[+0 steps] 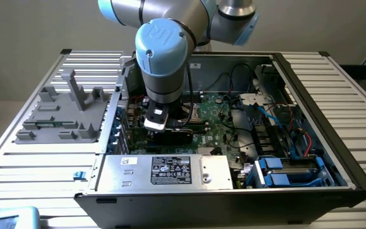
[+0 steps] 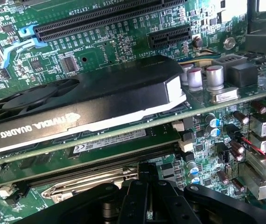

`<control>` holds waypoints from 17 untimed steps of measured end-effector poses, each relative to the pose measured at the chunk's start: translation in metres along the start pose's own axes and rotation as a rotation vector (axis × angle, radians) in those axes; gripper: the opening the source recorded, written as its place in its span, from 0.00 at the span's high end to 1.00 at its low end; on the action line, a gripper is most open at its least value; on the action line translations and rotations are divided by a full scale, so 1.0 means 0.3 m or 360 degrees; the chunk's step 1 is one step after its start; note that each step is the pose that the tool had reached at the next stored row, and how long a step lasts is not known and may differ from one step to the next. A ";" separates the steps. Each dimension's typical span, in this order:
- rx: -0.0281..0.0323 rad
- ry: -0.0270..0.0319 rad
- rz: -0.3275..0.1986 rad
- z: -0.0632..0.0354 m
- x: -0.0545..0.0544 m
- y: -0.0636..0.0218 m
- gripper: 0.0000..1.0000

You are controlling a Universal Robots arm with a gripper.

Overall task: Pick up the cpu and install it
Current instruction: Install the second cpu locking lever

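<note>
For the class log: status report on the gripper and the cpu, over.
Gripper shut, low over the motherboard inside the case. Cpu not identifiable. Graphics card stands close beside the gripper.

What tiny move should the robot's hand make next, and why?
Probably a slow, small drop straight down toward the metal socket frame. The gripper is shut and hangs just above that frame, with the black graphics card close beside it, so sliding sideways looks risky. I cannot tell whether it holds the cpu.
</note>
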State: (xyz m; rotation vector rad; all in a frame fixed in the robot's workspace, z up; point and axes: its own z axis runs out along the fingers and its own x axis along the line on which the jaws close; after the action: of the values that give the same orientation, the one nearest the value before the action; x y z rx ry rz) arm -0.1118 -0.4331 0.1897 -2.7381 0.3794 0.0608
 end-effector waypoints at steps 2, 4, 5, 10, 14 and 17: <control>0.00002 0.00002 0.0000 -0.001 -0.001 -0.002 0.89; 0.00004 0.00002 0.0000 0.000 -0.002 -0.005 0.89; 0.00004 0.00002 0.0000 0.001 -0.002 -0.008 0.89; 0.00006 0.00001 0.0000 0.003 -0.004 -0.014 0.89; 0.00007 0.00002 0.0000 0.004 -0.006 -0.014 0.89; 0.00006 0.00004 0.0000 0.003 -0.008 -0.013 0.89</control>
State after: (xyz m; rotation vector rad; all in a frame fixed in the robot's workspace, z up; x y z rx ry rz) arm -0.1131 -0.4285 0.1904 -2.7377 0.3794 0.0604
